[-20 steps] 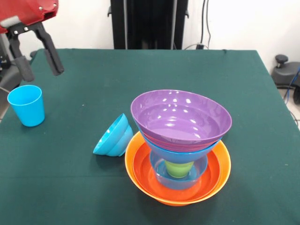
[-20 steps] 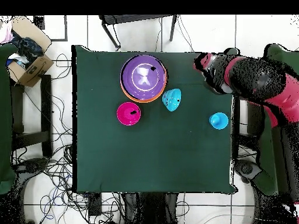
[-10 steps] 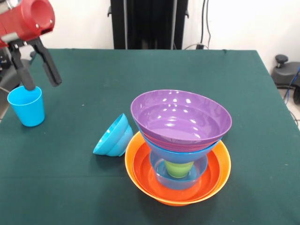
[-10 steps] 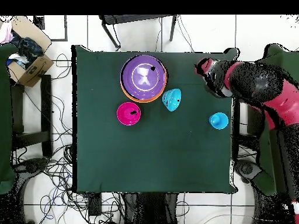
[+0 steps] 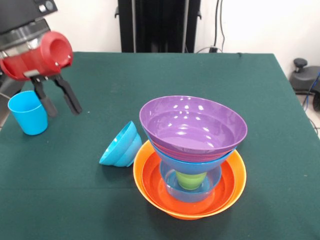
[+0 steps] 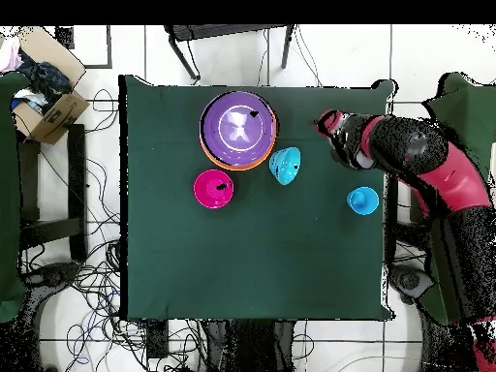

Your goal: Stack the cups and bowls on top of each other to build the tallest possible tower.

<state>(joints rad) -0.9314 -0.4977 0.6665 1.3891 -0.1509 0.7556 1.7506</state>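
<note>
The tower stands in a big orange bowl (image 5: 150, 182) (image 6: 204, 147). A lime green cup (image 5: 191, 180) sits inside it under an upright blue bowl (image 5: 192, 164), with a purple bowl (image 5: 192, 125) (image 6: 236, 128) on top. A small blue bowl (image 5: 121, 146) (image 6: 285, 165) lies tipped on its side against the orange rim. The light blue cup (image 5: 28, 112) (image 6: 362, 201) stands upright at the front view's left edge. My gripper (image 5: 63, 109) (image 6: 327, 129) hangs open and empty just right of that cup, apart from it. A pink bowl (image 6: 213, 188) shows only in the overhead view.
Green cloth covers the table (image 5: 165, 75) (image 6: 252, 262). Beyond the table's edge in the overhead view a cardboard box (image 6: 44, 102) sits on a side stand, and cables lie on the floor.
My gripper has come down and swung from above the table's left edge in the front view to beside the light blue cup, further over the cloth. Nothing else moved.
</note>
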